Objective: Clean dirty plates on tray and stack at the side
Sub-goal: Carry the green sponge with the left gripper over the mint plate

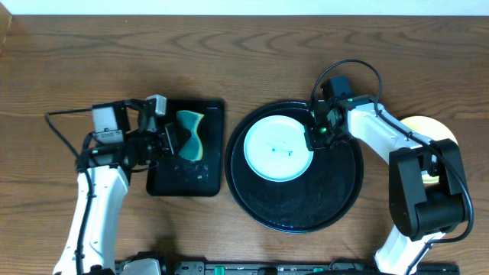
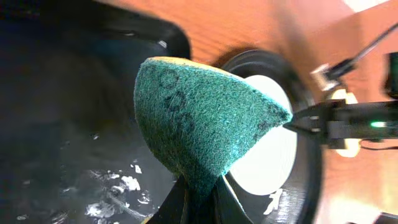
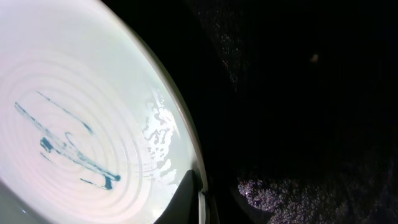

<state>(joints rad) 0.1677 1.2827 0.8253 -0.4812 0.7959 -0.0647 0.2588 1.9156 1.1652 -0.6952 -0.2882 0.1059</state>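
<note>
A pale mint-blue plate [image 1: 276, 147] with thin dark blue smears in its centre lies on the left part of the round black tray [image 1: 336, 198]. My right gripper [image 1: 315, 134] is shut on the plate's right rim. In the right wrist view one finger lies over the plate [image 3: 81, 93], the other is under the rim, and the gripper [image 3: 199, 198] pinches it. My left gripper [image 1: 173, 140] is shut on a green and yellow sponge [image 1: 191, 136] above the rectangular tray. The left wrist view shows the sponge [image 2: 199, 118] folded between the jaws [image 2: 196, 204]. A pale yellow plate [image 1: 428, 126] lies at the right, partly hidden by the right arm.
A smaller rectangular black tray [image 1: 183, 179] with wet flecks lies left of the round tray. In the left wrist view the rectangular tray [image 2: 56, 124] shows below the sponge, with the plate [image 2: 267, 162] beyond. The wooden table [image 1: 229, 53] extends behind.
</note>
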